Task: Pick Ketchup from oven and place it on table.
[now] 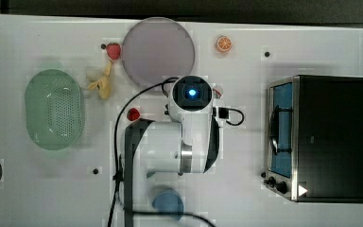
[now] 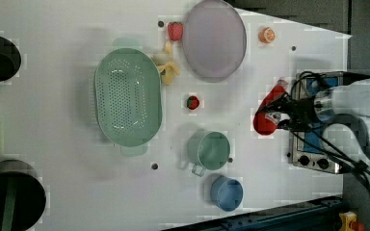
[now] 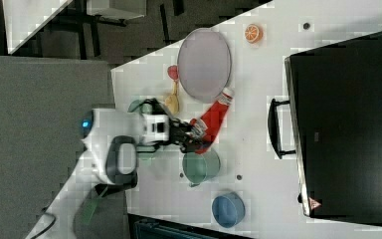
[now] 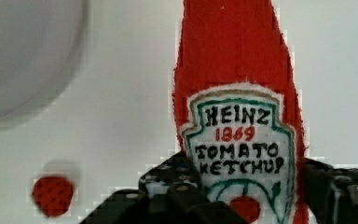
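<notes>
the gripper (image 3: 199, 135) has the ketchup (image 3: 213, 121) clamped between its jaws, which stand partway open around the lower body of the bottle. in the wrist view the ketchup (image 4: 242, 107) runs away from the camera, its white label facing up and a black finger (image 4: 340, 193) pressed against each side. in the left view the bottle (image 2: 269, 111) is carried lying over, wide base toward the left view's bottom and narrow cap slanting up toward the oven (image 2: 318, 154), clear of the oven's front and over the white bench (image 2: 67, 183). in the right view it lies between the grey plate (image 3: 204, 64) and the green mug (image 3: 200, 167), with its cap just beside the plate's rim. the oven (image 1: 328, 137) sits at the top view's right, well apart from the arm. a strawberry (image 2: 192, 102) lies on the bench near the green colander (image 2: 127, 96), and a blue cup (image 2: 226, 192) stands below the mug in the left view.
</notes>
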Available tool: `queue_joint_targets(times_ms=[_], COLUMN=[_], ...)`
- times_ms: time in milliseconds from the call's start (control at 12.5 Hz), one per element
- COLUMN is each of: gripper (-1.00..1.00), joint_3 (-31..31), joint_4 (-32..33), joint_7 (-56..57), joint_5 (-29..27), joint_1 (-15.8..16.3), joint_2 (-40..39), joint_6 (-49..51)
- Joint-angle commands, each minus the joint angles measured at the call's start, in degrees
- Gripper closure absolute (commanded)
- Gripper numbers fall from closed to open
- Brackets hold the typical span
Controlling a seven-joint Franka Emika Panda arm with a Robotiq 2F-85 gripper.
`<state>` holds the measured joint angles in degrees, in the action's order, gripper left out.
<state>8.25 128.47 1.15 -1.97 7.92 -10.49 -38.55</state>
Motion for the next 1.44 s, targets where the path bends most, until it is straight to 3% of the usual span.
queue_joint_targets(times_ms=[80, 320, 560, 640, 960, 1440], gripper=[-0.26, -0.32, -0.95, -1.00, -1.00, -1.00], joint_3=[1.6, 0.8, 0.5, 0.5, 0.5, 0.6], joint_4=[0.3, 0.3, -0.1, -0.6, -5.0, -20.5], joint_7=[0.5, 0.5, 0.4, 0.4, -0.2, -0.2], joint_5=[-1.3, -2.1, -2.5, -2.5, -2.5, -2.0], joint_1=[-1.0, -0.9, -0.9, -0.9, -0.9, -1.0], joint_2=[-4.8, -9.9, -10.3, -9.5, -2.0, 7.1], joint_6=[-5.4, -13.1, -14.2, -14.0, -7.6, 12.3])
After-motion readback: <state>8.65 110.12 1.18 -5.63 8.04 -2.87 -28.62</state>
